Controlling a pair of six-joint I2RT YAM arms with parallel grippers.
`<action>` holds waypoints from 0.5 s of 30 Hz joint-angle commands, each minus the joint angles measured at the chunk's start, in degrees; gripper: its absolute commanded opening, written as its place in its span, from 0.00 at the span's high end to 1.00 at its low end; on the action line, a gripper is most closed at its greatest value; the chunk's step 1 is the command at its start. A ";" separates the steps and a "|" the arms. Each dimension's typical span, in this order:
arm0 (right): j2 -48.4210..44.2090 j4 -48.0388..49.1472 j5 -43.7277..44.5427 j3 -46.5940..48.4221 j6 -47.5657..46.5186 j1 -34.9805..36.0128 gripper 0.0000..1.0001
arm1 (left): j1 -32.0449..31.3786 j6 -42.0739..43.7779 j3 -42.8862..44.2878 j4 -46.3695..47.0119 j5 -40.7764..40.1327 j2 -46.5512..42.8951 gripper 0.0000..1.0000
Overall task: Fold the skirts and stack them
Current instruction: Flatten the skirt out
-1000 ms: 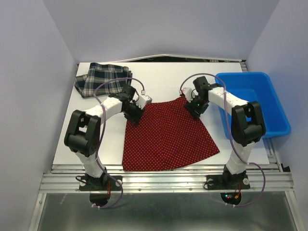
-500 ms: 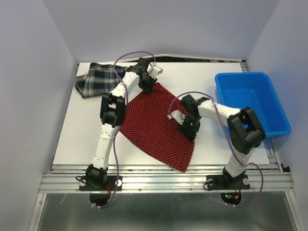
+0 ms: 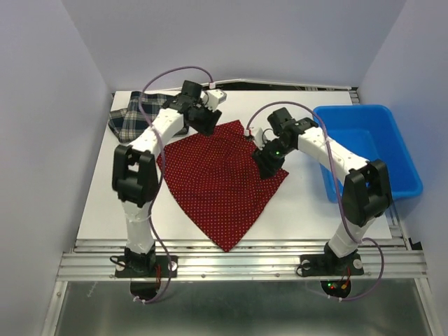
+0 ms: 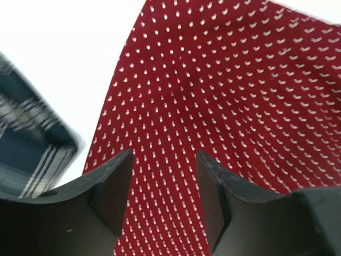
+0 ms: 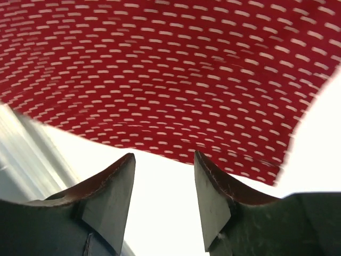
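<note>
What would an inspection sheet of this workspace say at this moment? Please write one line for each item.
Surface: white table, no marks seen.
Job's things: red polka-dot skirt spread flat, one corner toward the near edge; plaid skirt folded at the far left, with a strip of table between the two.
Clutter: blue bin at the right, nothing seen inside.
Claws: left claw open over the red skirt; right claw open at that skirt's edge; neither holds cloth.
Cables: cables loop above each arm, none on the cloth.
Surroundings: plain walls on three sides; metal rail at the near edge.
</note>
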 commanded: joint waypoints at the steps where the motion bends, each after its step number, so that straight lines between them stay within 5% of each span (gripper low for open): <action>1: 3.59 6.77 7.13 0.15 0.21 -2.73 0.48 | 1.22 -3.14 -14.91 4.08 2.73 -16.39 0.38; 9: 11.61 13.74 15.42 -3.63 0.56 -3.80 0.52 | 1.66 -4.38 -36.20 6.98 2.91 -23.99 0.39; 15: 9.77 3.49 7.53 -11.18 -3.73 0.93 0.55 | 1.92 -3.06 -37.19 7.43 0.20 -21.71 0.39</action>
